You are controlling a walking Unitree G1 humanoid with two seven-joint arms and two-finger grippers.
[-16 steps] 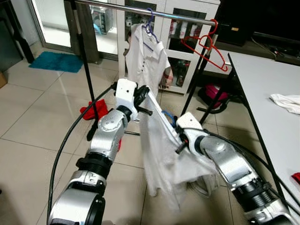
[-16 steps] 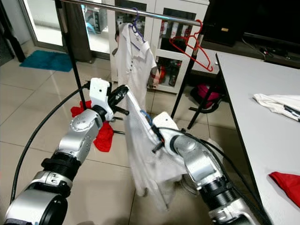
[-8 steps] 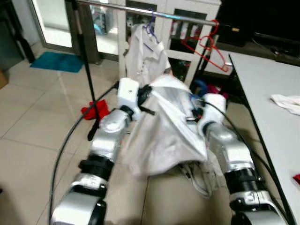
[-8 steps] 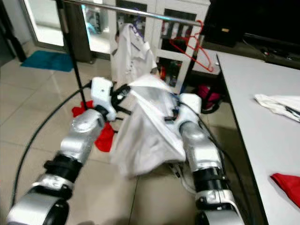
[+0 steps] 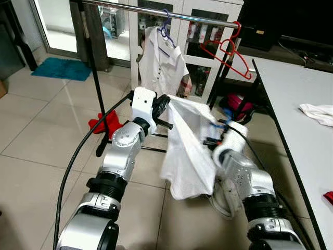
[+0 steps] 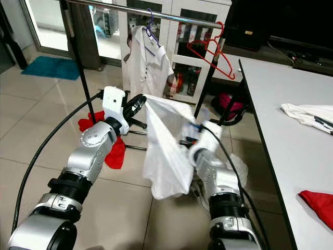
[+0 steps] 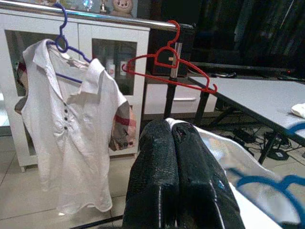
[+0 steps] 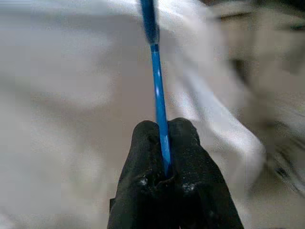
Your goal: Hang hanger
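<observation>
A white shirt [image 5: 186, 151] hangs bunched between my two grippers, below the silver rail [image 5: 156, 12]. My left gripper [image 5: 165, 104] is shut on the shirt's upper edge; in the left wrist view its fingers [image 7: 157, 167] are pressed together with white cloth [image 7: 217, 148] just past them. My right gripper [image 5: 214, 134] is shut on a blue hanger [image 8: 159, 102] that lies against the shirt; its hook [image 7: 267, 183] also shows blurred. On the rail hang a white polo [image 5: 162, 65] on a purple hanger and a bare red hanger [image 5: 229, 49].
A grey table [image 5: 296, 120] runs along the right, with a white cloth [image 5: 317, 113] on it. The rack's black post [image 5: 93, 78] stands at the left, a red cloth [image 5: 104, 124] on the floor by it. A white cabinet [image 5: 208, 31] stands behind the rail.
My right arm has turned with the hanger, lifting the shirt's lower part, so the shirt now hangs shorter. The left gripper has stayed about where it was.
</observation>
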